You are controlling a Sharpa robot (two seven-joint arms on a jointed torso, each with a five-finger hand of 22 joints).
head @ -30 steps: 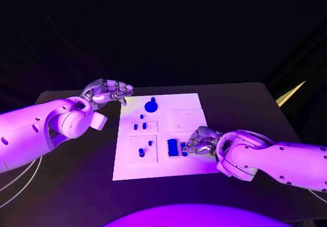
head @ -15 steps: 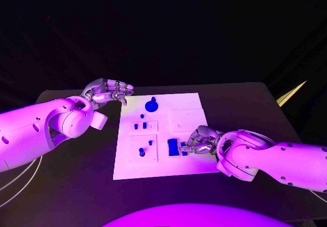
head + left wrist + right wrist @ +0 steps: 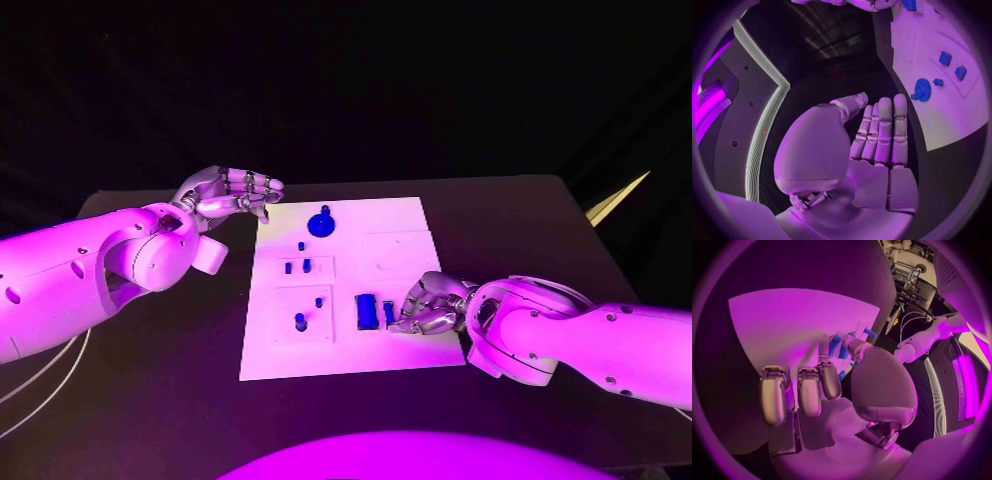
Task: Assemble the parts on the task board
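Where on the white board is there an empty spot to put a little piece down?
The task board is bare at its far right corner, beside the blue gear, and along its near edge. It is crowded by the right hand and the blue block.

This looks like a robotics lab or test room, darkened apart from the work area. A square black counter [image 3: 159,400] stands alone against an unlit background, holding a white task board [image 3: 397,230] with small blue parts [image 3: 320,224] set in shallow recesses, a bench-test fixture, not a household object. Two white robot arms reach over it, the left arm [image 3: 87,275] trailing loose pale cables [image 3: 36,385] off the counter's edge. The right wrist view shows a cluttered equipment rack [image 3: 911,270] with wiring at the room's edge, and the left wrist view shows a glowing light strip [image 3: 764,130] along a dark panel.
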